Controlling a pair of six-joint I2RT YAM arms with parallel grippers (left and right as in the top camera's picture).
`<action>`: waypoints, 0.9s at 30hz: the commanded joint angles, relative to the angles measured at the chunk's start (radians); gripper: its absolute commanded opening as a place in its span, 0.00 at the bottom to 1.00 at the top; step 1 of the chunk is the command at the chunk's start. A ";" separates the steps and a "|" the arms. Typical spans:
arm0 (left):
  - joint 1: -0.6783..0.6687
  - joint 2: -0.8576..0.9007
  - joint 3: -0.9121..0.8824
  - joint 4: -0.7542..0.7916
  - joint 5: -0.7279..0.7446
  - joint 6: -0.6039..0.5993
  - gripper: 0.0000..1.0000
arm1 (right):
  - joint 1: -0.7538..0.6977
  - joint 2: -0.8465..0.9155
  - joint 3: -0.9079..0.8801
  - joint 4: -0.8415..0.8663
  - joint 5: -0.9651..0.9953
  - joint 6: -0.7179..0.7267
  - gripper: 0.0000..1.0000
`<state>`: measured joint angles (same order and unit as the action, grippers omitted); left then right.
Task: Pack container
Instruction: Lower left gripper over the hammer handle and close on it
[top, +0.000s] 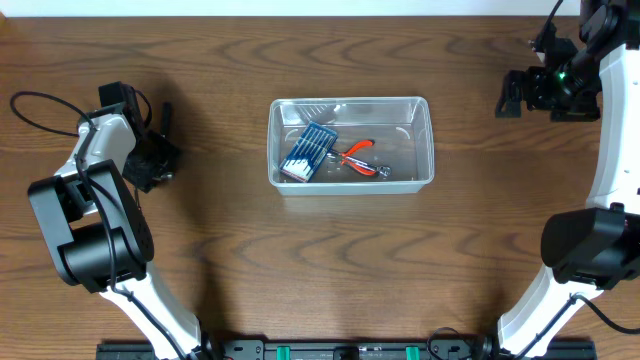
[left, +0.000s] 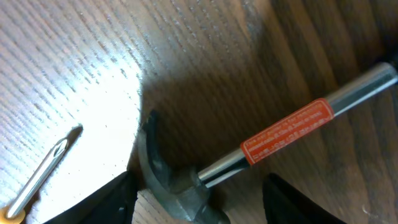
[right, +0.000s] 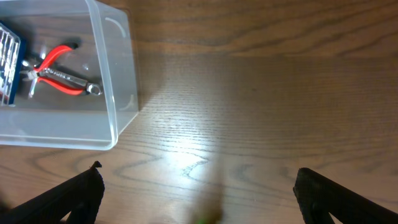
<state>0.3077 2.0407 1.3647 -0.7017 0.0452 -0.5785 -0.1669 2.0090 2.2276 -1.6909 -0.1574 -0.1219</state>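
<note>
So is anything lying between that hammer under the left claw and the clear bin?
Nothing visible does. The hammer lies right below the left claw, and only bare wooden table stretches from there to the container, whose top is open.

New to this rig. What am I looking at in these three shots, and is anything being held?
Two robot arms at a wooden table, each ending in a two-finger gripper. One picture looks straight down; the other two come from a camera on each wrist. In the middle sits a clear container holding a blue bit case and red-handled pliers. The left gripper straddles a hammer lying on the table, fingers apart, not gripping it. A thin metal rod lies nearby. The right gripper is open over the table beside the container, holding nothing.
</note>
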 joint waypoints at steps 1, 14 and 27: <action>0.005 0.032 -0.006 0.008 0.000 -0.002 0.62 | 0.005 -0.031 0.003 -0.003 0.004 -0.018 0.99; 0.004 0.032 -0.006 0.016 0.000 -0.002 0.50 | 0.005 -0.031 0.003 -0.002 0.004 -0.018 0.99; 0.004 0.032 -0.006 0.020 0.000 -0.002 0.42 | 0.005 -0.031 0.003 -0.002 0.004 -0.018 0.99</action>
<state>0.3077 2.0411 1.3647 -0.6827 0.0456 -0.5789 -0.1669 2.0090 2.2276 -1.6905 -0.1574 -0.1219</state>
